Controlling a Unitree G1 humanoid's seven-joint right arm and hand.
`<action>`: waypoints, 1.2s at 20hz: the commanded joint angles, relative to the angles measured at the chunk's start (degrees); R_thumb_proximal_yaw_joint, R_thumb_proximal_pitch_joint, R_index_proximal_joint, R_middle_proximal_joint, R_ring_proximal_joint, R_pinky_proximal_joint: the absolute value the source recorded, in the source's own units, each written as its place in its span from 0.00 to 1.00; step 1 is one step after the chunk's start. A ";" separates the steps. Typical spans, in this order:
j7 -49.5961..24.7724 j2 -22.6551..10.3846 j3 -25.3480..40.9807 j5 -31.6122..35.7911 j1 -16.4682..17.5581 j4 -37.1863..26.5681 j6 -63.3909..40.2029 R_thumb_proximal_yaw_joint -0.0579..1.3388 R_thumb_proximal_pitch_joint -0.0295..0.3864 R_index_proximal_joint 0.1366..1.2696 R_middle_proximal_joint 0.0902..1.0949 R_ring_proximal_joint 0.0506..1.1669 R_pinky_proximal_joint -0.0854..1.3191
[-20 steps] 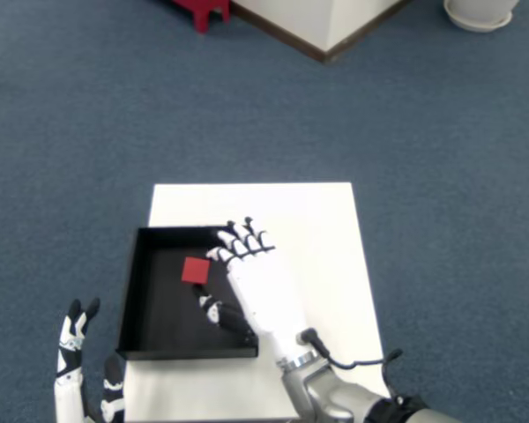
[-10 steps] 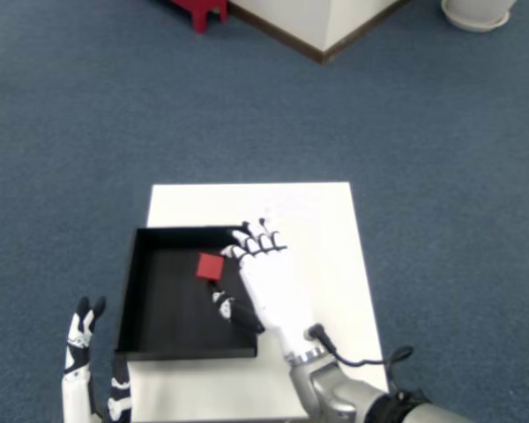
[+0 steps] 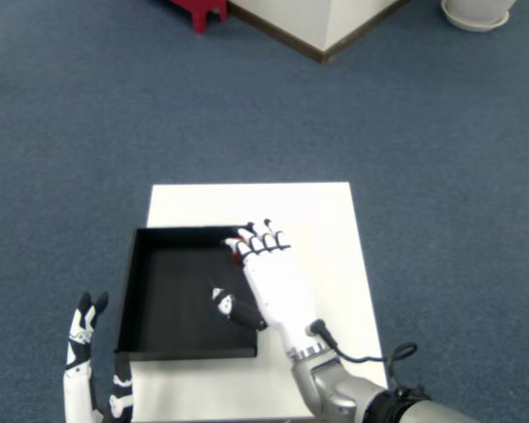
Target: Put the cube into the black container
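At the far right corner of the black container (image 3: 159,291), a sliver of red shows just under the fingertips (image 3: 263,240) of the right hand (image 3: 273,282). That sliver is most likely the cube (image 3: 237,250), and nearly all of it is hidden by the fingers. It sits close against the container's right wall, and from this view I cannot tell whether it rests on the floor of the container, leans on the wall, or is pinched by the fingers.

The main risk is that the cube is not truly free. If a finger catches it, drawing the hand away to the right could drag it up the low wall and out onto the white table (image 3: 326,229). The cube lies near the rim, but the walls should keep a small nudge from tipping it over the edge. The hand also lies across the right wall, so a careless pull could shift the whole container along the table.

The hand itself lies flat, palm down, its four fingers stretched out side by side toward the far side, and the thumb (image 3: 234,307) pointing left over the container's dark floor. It does not look closed around anything, yet with the cube covered I cannot say for certain that it holds nothing.
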 commanded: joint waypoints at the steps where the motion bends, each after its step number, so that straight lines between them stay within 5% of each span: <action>1: -2.02 -0.10 -1.04 0.32 -2.07 -0.06 -1.63 0.45 0.36 0.25 0.17 0.14 0.09; 5: -9.50 -1.90 -4.65 2.80 -0.38 -3.46 -7.43 0.38 0.33 0.22 0.17 0.14 0.09; 8: -15.46 -11.92 -11.64 10.39 6.82 -18.39 -28.59 0.35 0.35 0.21 0.18 0.17 0.13; 12: -17.48 -27.14 -13.69 11.27 15.76 -21.47 -48.46 0.09 0.72 0.19 0.16 0.20 0.16; 16: -22.61 -35.64 -14.62 4.22 21.48 -20.02 -60.95 0.08 0.84 0.18 0.18 0.26 0.26; 24: -28.58 -35.96 -15.61 -0.62 26.71 -8.82 -71.71 0.04 0.81 0.15 0.18 0.24 0.22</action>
